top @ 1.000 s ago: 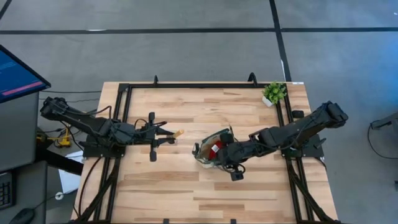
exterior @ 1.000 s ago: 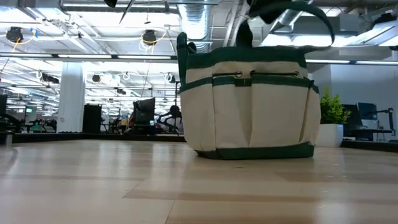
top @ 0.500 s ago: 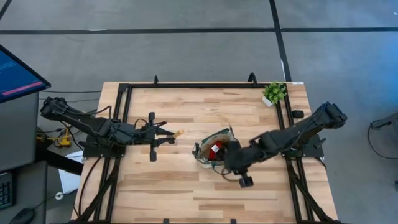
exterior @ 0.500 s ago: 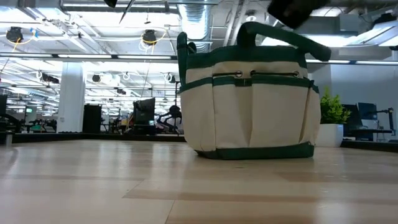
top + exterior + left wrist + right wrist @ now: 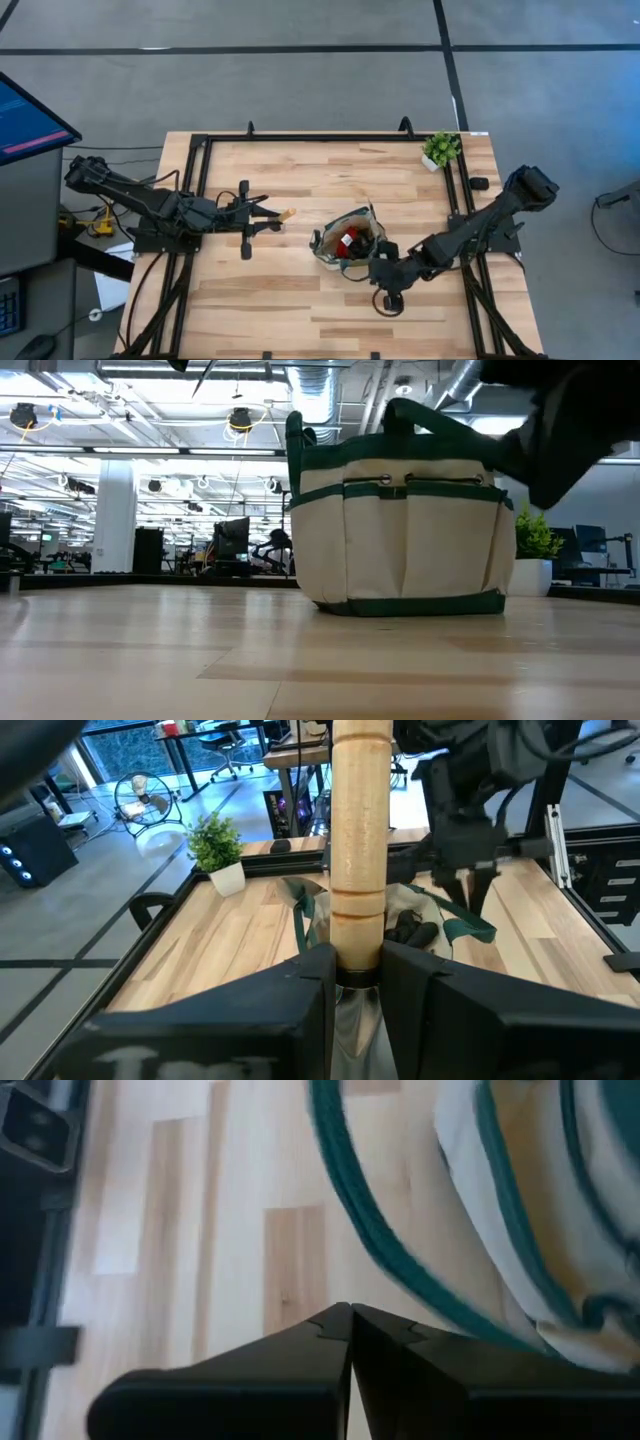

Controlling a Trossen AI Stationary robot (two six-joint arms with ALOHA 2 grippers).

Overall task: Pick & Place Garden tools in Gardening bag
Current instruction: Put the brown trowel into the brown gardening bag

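The gardening bag (image 5: 348,243), cream with green trim, stands upright on its base mid-table, with red-and-black and dark tools inside (image 5: 347,240). My left gripper (image 5: 262,214) hovers to the bag's left, shut on a wood-handled tool (image 5: 360,830). That tool's handle end (image 5: 288,213) points toward the bag. My right gripper (image 5: 378,270) is shut with nothing between its fingers (image 5: 350,1315). It is low beside the bag's near right side, next to a green handle loop (image 5: 370,1220). In the low view my right arm (image 5: 560,430) covers that loop's end. My left gripper pinches the tool between its two fingers where the wooden handle meets the metal neck (image 5: 358,970). The fingers come almost level from the table's left and lie along the tool. The handle sticks out ahead of them and the tool is clear of the table. My right gripper's shut fingers are close to the bag's green handle loop (image 5: 400,1260); I cannot tell whether they touch it.
A small potted plant (image 5: 440,150) stands at the far right corner. Black frame rails (image 5: 200,180) run along the table's left, right and far sides. Bare wood (image 5: 280,300) lies near the front edge.
My right gripper has gone from over the bag's mouth toward the table's near edge and down, rolling as it went, to the bag's near right side. The bag's green handle loop has sunk lower on that side. The bag itself has stayed in place.
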